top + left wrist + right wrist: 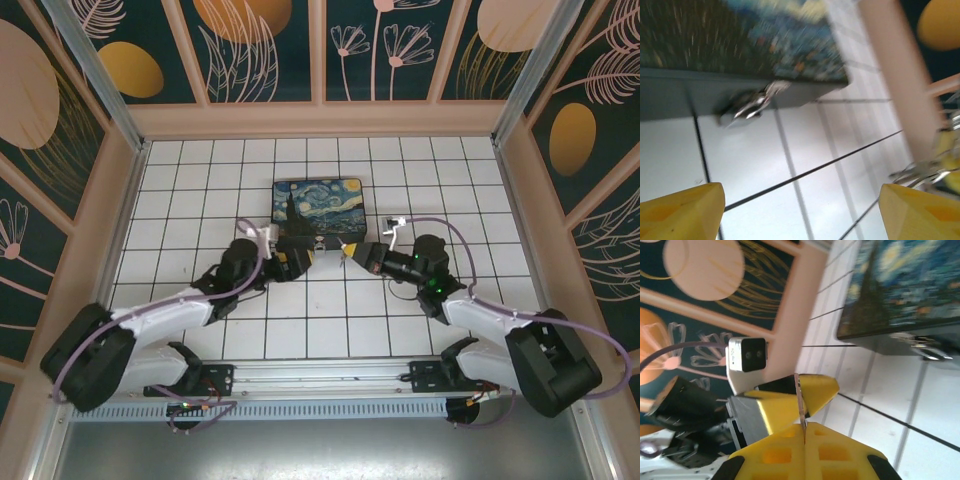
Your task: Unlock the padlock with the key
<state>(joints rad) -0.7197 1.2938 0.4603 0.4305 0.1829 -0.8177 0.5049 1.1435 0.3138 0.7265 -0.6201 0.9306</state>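
Left fingers [685,212] are gaping wide, padlock [757,102] dangling off the box [740,50] ahead. Right fingers [815,390] are pinching the key [800,405], likely lining up insertion.

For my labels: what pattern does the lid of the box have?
The lid shows a blue-and-yellow starry-night painting, clearest in the top external view.

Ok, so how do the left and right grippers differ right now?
The left gripper stands open, its yellow fingers wide apart; the right gripper is shut. The left gripper holds nothing, while the right gripper pinches the key, a thin metal blade poking out of its grip. Both are yellow-tipped and sit near the front of the box, where the padlock hangs.
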